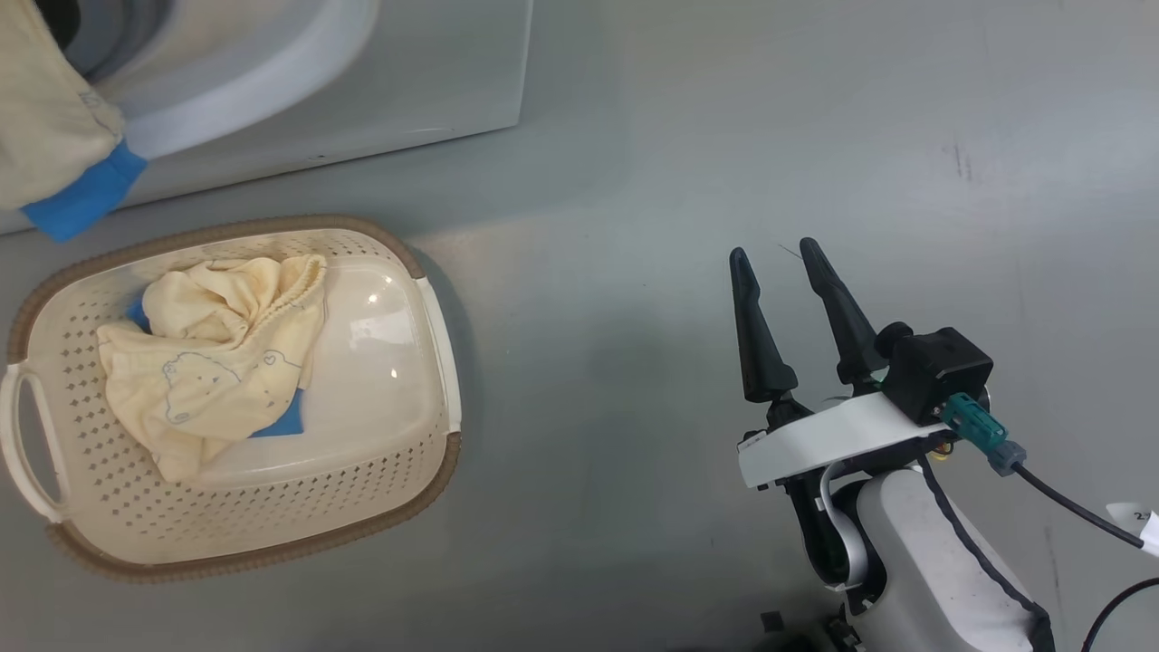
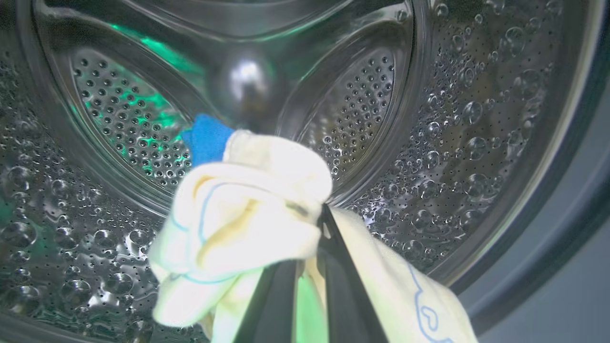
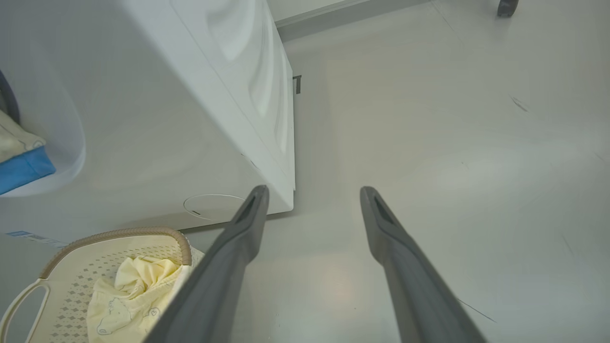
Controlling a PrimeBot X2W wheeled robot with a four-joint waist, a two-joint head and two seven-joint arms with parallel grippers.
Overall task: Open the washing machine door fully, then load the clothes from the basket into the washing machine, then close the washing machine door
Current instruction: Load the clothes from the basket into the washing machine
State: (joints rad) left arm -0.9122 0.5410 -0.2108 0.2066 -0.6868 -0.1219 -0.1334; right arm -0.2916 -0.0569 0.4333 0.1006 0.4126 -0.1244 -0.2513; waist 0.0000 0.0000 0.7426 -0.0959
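Grey shiny floor (image 1: 679, 163) all around. On it, close by the white washer (image 3: 143, 124), a cream basket (image 1: 272, 223) with yellow clothes (image 1: 217, 362) and a bit of blue cloth (image 1: 285, 424) inside, bunched to its left. At the steel drum (image 2: 452, 119), left gripper (image 2: 320, 214) pinched tight on a yellow garment (image 2: 248, 219) with a blue cuff (image 2: 207, 138), partly hanging out over the washer's lip. Well off to the right, over floor, right gripper (image 1: 773, 249) spread wide, holding nothing.
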